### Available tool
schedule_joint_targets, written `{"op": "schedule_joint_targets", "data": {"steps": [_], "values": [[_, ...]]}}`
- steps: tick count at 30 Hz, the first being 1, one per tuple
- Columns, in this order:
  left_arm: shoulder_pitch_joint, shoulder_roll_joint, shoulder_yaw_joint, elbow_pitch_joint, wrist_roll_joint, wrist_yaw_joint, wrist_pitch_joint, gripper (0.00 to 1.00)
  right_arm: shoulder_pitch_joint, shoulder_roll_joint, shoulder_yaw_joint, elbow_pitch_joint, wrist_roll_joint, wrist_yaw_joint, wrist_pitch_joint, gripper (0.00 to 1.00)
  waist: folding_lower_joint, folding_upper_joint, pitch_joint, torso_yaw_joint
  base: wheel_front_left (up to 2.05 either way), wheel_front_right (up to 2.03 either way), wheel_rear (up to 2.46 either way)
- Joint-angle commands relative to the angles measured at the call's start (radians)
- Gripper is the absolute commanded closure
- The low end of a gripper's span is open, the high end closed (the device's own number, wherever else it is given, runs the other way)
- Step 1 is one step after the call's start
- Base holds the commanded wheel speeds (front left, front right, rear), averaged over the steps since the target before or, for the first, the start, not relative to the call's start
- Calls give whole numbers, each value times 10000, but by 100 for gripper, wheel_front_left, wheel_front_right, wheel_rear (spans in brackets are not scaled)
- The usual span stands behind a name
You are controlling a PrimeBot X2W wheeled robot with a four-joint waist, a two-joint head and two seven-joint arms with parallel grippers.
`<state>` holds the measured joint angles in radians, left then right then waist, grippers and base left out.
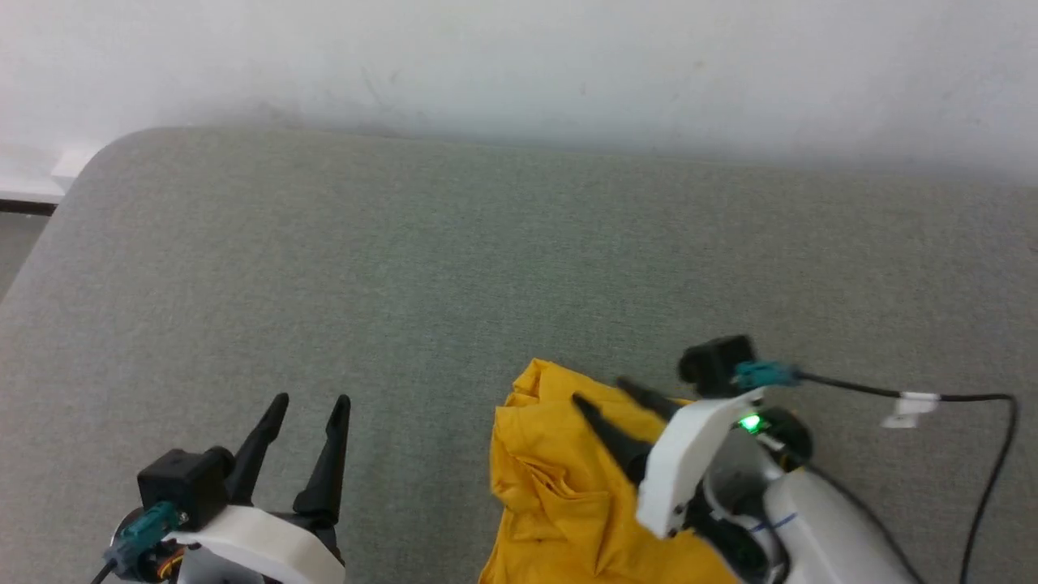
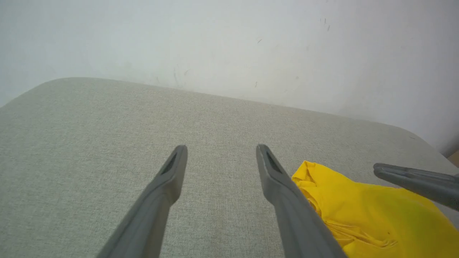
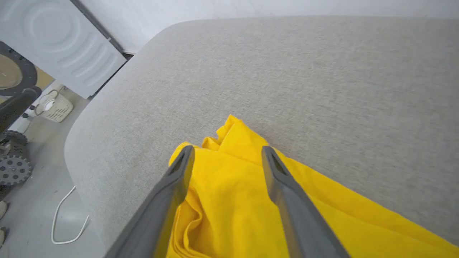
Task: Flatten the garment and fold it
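**Garment on the padded surface, seen from the head and both wrists.** The broad grey woven-fabric padded surface (image 1: 405, 259), finely and evenly textured with rounded corners, is stretching across the head view. At its far edge it is meeting a plain white, faintly scuffed wall (image 1: 519, 65).

The garment (image 1: 559, 487), a bright yellow thin-fabric T-shirt, is lying crumpled on the surface's near right part. It is bunching into soft folds and ridges, with a pointed lump reaching toward the surface's middle. The cloth showing is plain yellow. Its near portion is running off the bottom of the picture and passing under the right arm's white housing.

The right gripper (image 1: 600, 389), with two long dark tapered fingers, is hanging over the garment's far end with its fingers spread apart (image 3: 227, 147). The tips are not touching the cloth.

The left gripper (image 1: 312, 398) is hovering over the surface's bare near left part, apart from the garment, with its fingers likewise spread (image 2: 221, 147).

A thin black cable (image 1: 859, 391) carrying a small white tag is looping over the surface's right part.
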<state>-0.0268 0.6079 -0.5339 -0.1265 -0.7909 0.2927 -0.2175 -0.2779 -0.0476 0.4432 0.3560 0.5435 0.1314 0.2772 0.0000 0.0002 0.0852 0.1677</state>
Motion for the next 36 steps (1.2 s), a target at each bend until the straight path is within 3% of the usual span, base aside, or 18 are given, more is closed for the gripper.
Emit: {"op": "schedule_joint_targets", "data": {"steps": [1, 9, 14, 19, 24, 29, 30, 31, 34, 36], "values": [[59, 66, 97, -111, 18, 106, -86, 0, 351, -28, -710, -728, -562, -7, -34, 0, 0, -2, 77, -340, 0, 0, 0], [33, 186, 155, -317, 52, 95, -98, 0, 2890, -62, -3970, -4813, -2115, -7, 1457, 0, 0, -2, 467, -793, 0, 0, 0], [6, 296, 221, -374, 38, 60, -103, 0, 4444, -32, -5033, -6260, -2198, -7, 2299, 0, 0, -2, 738, -1004, 0, 0, 0], [-51, 345, 260, -392, 22, 18, -105, 0, 4746, -29, -5103, -6043, -2056, -7, 2086, 0, 0, -2, 946, -1085, 0, 0, 0], [-226, 378, 187, -366, 62, -87, -26, 0, 4268, -28, -4517, -4681, -1374, -7, 1651, 0, 0, -2, 1129, -1007, 0, 0, 0], [-466, 438, 27, -343, 185, -161, 185, 0, 3544, -27, -4068, -3260, -1487, -7, 1559, 0, 0, -2, 1198, -827, 0, 0, 0], [-515, 438, -1, -339, 204, -169, 223, 0, 3432, -27, -4030, -3041, -1457, -7, 1556, 5, 0, -2, 1189, -801, 0, 0, 0], [-564, 433, -32, -339, 223, -180, 259, 0, 3332, -27, -4023, -2869, -1426, -7, 1538, 51, 0, -2, 1171, -775, 0, 0, 0], [-663, 405, -119, -318, 270, -208, 325, 0, 3093, -27, -4034, -2657, -1504, -7, 1503, 100, 0, -2, 1039, -795, 0, 0, 0], [-683, 371, -143, -306, 286, -204, 309, 0, 2964, -27, -4073, -2723, -1701, -7, 1510, 100, 0, -2, 908, -896, 0, 0, 0]]}}
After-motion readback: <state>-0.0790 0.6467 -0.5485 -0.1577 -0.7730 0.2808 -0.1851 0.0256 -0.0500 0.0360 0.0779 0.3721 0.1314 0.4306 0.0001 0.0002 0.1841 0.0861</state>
